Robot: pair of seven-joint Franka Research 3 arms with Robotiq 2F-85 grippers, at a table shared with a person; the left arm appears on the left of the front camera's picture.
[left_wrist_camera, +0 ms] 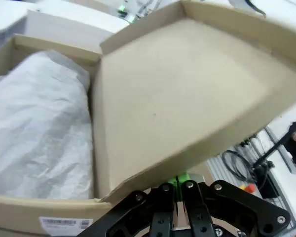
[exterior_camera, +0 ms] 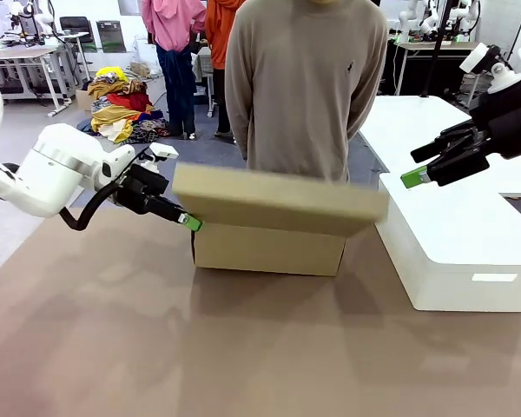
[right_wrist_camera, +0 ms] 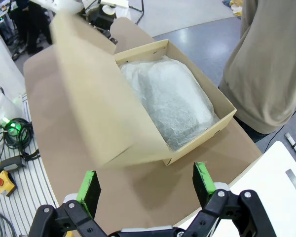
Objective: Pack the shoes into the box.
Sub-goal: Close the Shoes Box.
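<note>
Meanwhile, left gripper (exterior_camera: pixel 189 221) closed tight, green tips pressed together at the near left corner of the box (exterior_camera: pixel 269 248), right at the edge of the flap lid (exterior_camera: pixel 278 201); cannot tell whether the lid's edge is pinched between the tips or only touched. Lid blurred and tilted, slanting over the box just beyond those tips, its far end hanging past the box's right side. From the left wrist camera, same gripper (left_wrist_camera: pixel 177 183) at the bottom with fingers together, the lid's tan underside (left_wrist_camera: pixel 187 98) rising directly ahead and above them, crinkled white tissue paper (left_wrist_camera: pixel 37 128) filling the box off to one side. Right gripper (exterior_camera: pixel 414 170) held high and well clear of the box, jaws spread wide, nothing between them, hanging over a smooth white box (exterior_camera: pixel 469 252) that sits just beside the cardboard one. From the right wrist camera, its green pads (right_wrist_camera: pixel 90 186) far apart at the bottom, the box (right_wrist_camera: pixel 222 118) lying ahead and below, tissue paper (right_wrist_camera: pixel 170 101) bulging inside, lid (right_wrist_camera: pixel 96 98) half raised. Shoes hidden, cannot tell whether under the tissue. Person in a beige sweater (exterior_camera: pixel 304 82) standing beyond the box, far side of the table (exterior_camera: pixel 243 347).
</note>
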